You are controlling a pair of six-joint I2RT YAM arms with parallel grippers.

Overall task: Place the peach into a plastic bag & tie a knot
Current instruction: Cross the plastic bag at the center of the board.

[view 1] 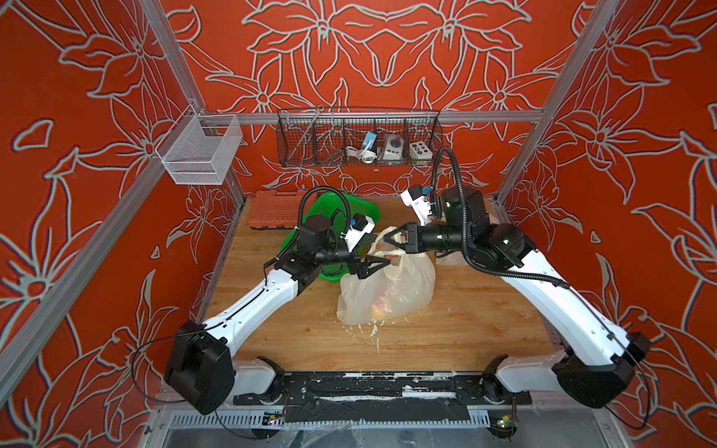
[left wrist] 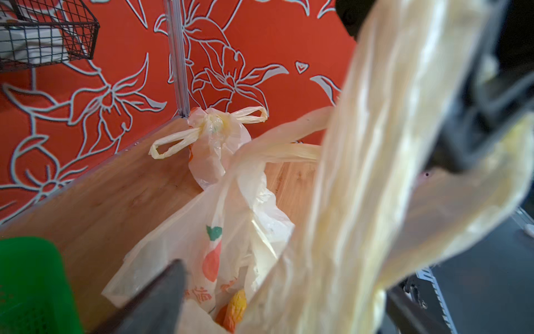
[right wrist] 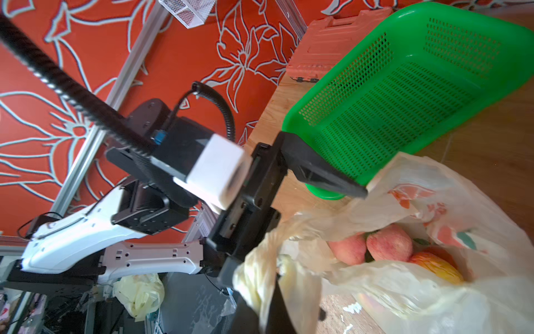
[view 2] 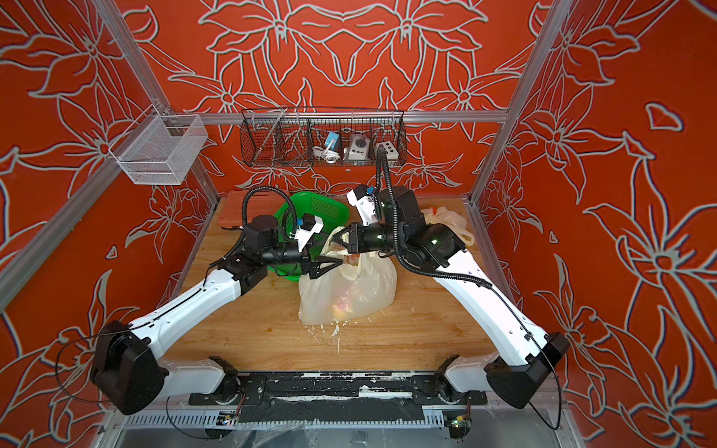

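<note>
- Light wooden tabletop (view 1: 485,310): 1. It's the work surface; everything sits centre to upper centre in both top views, within reach of both arms.
- Green perforated plastic basket (right wrist: 404,92): 1, flat on its base, upper centre-left in both top views. No fruit seen in it, so prob. the emptied source.
- Translucent cream plastic bag w/ fruit print (view 1: 403,283): 1, centre frame, mouth unknotted. Its body rests on the table, so the fruit's weight anchors it while the handles are lifted.
- Knotted cream plastic bag (view 2: 446,219): 1, upper right of the table, set aside well apart.
- Black parallel grippers: 2.
  - Right gripper (view 1: 391,237) is clenched on a handle loop (right wrist: 254,277), holding it high.
  - Left gripper (view 1: 378,268) has its jaws spread. A handle strip (left wrist: 375,150) runs thru the gap; it's blurred, so can't tell if a pad touches it.
- Pink round peaches (right wrist: 388,243): 2 side by side inside the centre bag, plus 1 orange-yellow fruit (right wrist: 436,267). Placing looks done, knot not yet.
</note>
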